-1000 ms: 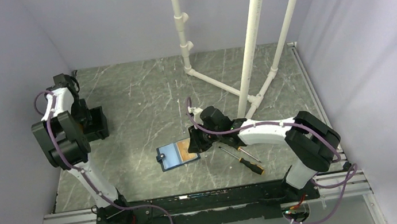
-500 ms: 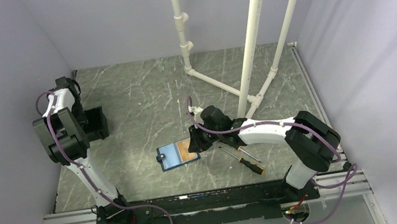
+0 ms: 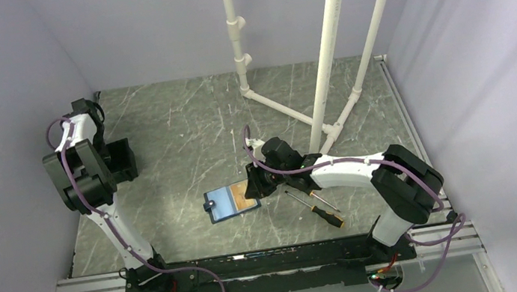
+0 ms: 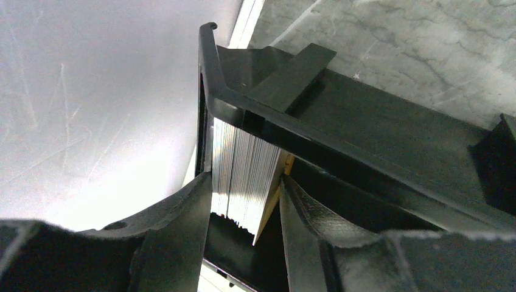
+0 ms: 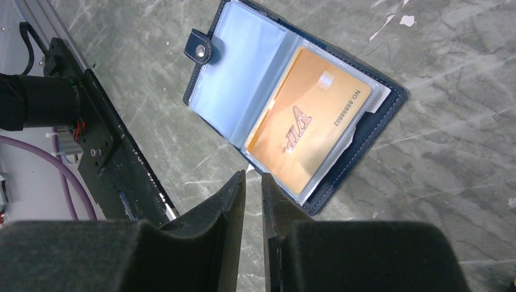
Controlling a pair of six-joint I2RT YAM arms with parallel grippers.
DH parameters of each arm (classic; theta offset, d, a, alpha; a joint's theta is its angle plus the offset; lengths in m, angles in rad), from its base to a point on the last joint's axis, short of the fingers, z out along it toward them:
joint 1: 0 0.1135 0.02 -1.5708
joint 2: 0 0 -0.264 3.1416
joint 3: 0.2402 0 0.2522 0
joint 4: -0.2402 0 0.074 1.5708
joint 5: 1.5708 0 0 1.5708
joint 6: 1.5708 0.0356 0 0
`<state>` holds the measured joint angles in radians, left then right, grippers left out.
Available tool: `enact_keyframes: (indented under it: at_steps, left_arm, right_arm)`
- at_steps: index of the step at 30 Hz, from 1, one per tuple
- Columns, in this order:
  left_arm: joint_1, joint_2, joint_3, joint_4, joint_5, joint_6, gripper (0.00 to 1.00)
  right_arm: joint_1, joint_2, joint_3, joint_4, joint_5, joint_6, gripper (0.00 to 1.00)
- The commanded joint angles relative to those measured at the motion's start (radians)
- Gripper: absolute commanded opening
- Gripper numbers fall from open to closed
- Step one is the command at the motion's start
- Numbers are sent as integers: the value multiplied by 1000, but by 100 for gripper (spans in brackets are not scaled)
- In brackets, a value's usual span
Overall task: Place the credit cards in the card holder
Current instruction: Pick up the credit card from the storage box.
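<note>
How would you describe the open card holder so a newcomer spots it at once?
On the grey marbled table, look just left of the right gripper. The navy-blue folding card holder lies open, pale blue sleeves up, an orange-yellow credit card in one; the orange-handled screwdrivers nearby are slim tools.

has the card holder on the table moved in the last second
No. The card holder lies open at the same spot, equally far from the screwdrivers beside it.

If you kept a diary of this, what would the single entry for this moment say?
left fingers: either side of card stack in black box | right fingers: nearly together, above open card holder | orange card: in sleeve
</note>
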<state>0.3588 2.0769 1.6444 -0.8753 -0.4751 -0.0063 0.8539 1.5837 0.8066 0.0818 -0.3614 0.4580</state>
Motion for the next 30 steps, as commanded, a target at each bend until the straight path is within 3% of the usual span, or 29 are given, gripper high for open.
enact_keyframes:
  at_steps: [1, 14, 15, 17, 19, 30]
  left_arm:
    - [8, -29, 28, 7, -18, 13, 47]
    - [8, -41, 27, -11, -10, -5, 29]
    - [8, -42, 28, -13, -8, -22, 30]
    - [8, -44, 25, -10, -8, -22, 42]
    - [8, -39, 25, -8, -20, -21, 43]
    - [22, -12, 18, -36, 128, -35, 10]
  right_arm:
    - [-4, -2, 5, 54, -19, 11, 19]
    - [-4, -16, -4, 62, -20, 13, 18]
    - [-4, -17, -4, 63, -20, 14, 18]
    - [-4, -17, -4, 63, -21, 14, 18]
    - [-4, -18, -5, 65, -22, 15, 18]
    - [-4, -19, -6, 64, -20, 13, 18]
